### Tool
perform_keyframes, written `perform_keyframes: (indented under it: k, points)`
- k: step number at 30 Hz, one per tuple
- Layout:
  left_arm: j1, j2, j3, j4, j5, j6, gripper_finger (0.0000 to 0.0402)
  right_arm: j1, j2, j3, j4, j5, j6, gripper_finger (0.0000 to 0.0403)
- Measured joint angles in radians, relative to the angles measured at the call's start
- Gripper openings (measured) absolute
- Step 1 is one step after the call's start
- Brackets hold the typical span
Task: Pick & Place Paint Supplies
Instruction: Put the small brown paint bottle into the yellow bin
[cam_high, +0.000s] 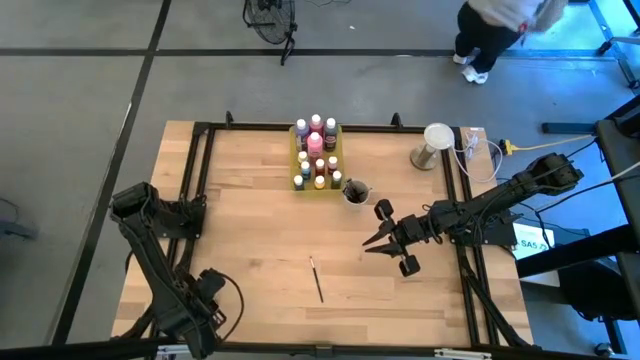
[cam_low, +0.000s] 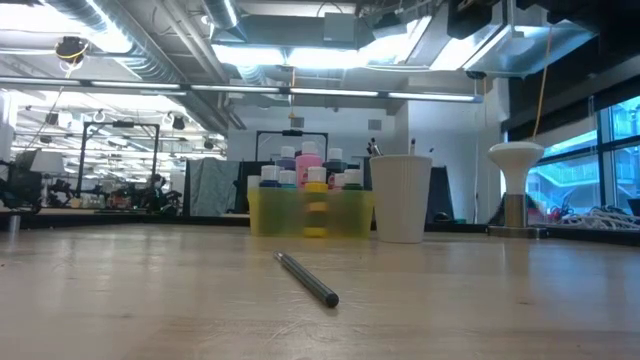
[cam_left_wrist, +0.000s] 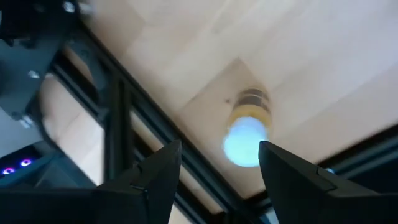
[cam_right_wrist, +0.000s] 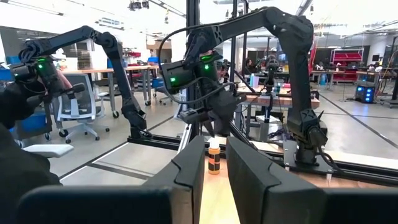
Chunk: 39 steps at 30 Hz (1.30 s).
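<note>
A translucent yellow tray (cam_high: 316, 183) (cam_low: 310, 212) at the table's far middle holds several upright paint bottles (cam_high: 316, 145). Beside it a small round cup (cam_high: 355, 190) (cam_low: 400, 198) holds brushes. One dark brush (cam_high: 315, 278) (cam_low: 308, 279) lies flat on the wood near the middle. A lone bottle with a pale cap (cam_left_wrist: 247, 132) (cam_right_wrist: 214, 157) stands upright at the table's near left corner. My left gripper (cam_left_wrist: 217, 180) (cam_high: 208, 290) hangs open above it, pointing down, clear of the cap. My right gripper (cam_high: 372, 243) (cam_right_wrist: 214, 180) hovers level right of centre, its fingers a narrow gap apart with nothing between them.
Black frame rails (cam_left_wrist: 118, 124) run along the table's edges, close to the lone bottle. A white stand (cam_high: 436, 145) (cam_low: 515, 190) and cables (cam_high: 480, 150) sit at the far right corner. A person (cam_high: 490, 30) stands beyond the far edge.
</note>
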Motion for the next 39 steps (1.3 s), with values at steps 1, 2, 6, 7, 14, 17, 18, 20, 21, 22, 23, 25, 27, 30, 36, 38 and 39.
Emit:
perform_keyframes:
  k: [1,2,6,7,14,17,18,20,21,22,23,25,27,30,36,38,39]
  points:
    - [0.001,-0.004,0.0,-0.011,0.001,0.002,0.0212,0.0,0.0,0.0,0.0,0.0,0.0,0.0071]
    - [0.001,-0.01,0.0,-0.015,0.006,0.01,0.0212,0.0,0.0,0.0,0.0,0.0,0.0,0.0071]
    - [0.001,-0.053,0.0,-0.016,0.012,0.029,0.0212,-0.004,0.0,0.0,0.0,-0.001,-0.004,0.0071]
    - [0.001,-0.066,0.0,-0.016,0.012,0.042,0.0212,-0.004,0.0,0.0,0.0,-0.001,-0.005,0.0071]
    - [0.001,-0.204,-0.003,-0.098,-0.101,0.033,0.0212,-0.005,0.0,0.0,0.0,-0.001,-0.007,0.0071]
    - [-0.009,-0.331,-0.033,-0.087,-0.248,0.009,0.0212,-0.005,0.0,0.0,0.0,-0.001,-0.007,0.0071]
    - [-0.015,-0.364,-0.045,-0.093,-0.288,-0.016,0.0212,-0.005,0.0,0.0,0.0,-0.001,-0.007,0.0071]
    - [-0.025,-0.438,-0.087,-0.095,-0.345,-0.053,0.0212,-0.005,0.0,0.0,0.0,-0.006,-0.007,0.0071]
    - [-0.03,-0.47,-0.11,-0.094,-0.366,-0.065,0.0212,-0.005,0.0,0.0,0.0,-0.006,-0.007,0.0071]
    - [-0.036,-0.494,-0.132,-0.094,-0.379,-0.078,0.0212,-0.005,0.0,0.0,-0.001,-0.006,-0.007,0.0071]
    - [-0.04,-0.509,-0.152,-0.094,-0.382,-0.094,0.0212,-0.005,0.0,0.0,-0.004,-0.006,-0.007,0.0071]
    - [-0.051,-0.523,-0.196,-0.086,-0.372,-0.129,0.0212,-0.005,0.0,0.0,-0.015,-0.006,-0.007,0.0071]
    - [-0.063,-0.527,-0.237,-0.046,-0.338,-0.153,0.0212,-0.005,0.0,0.0,-0.028,-0.006,-0.007,0.0071]
    - [-0.073,-0.524,-0.282,0.092,-0.261,-0.149,0.0212,-0.005,0.0,0.0,-0.031,-0.006,-0.007,0.0071]
    - [-0.074,-0.477,-0.313,0.37,-0.261,-0.142,0.0212,-0.005,0.0,0.0,-0.031,-0.006,-0.005,0.0071]
    - [-0.072,-0.437,-0.313,0.406,-0.258,-0.16,0.0212,-0.005,0.0,0.0,-0.027,-0.006,0.006,0.0071]
    - [-0.07,-0.42,-0.314,0.412,-0.238,-0.169,0.0212,-0.005,0.0,0.0,-0.024,-0.007,0.013,0.0071]
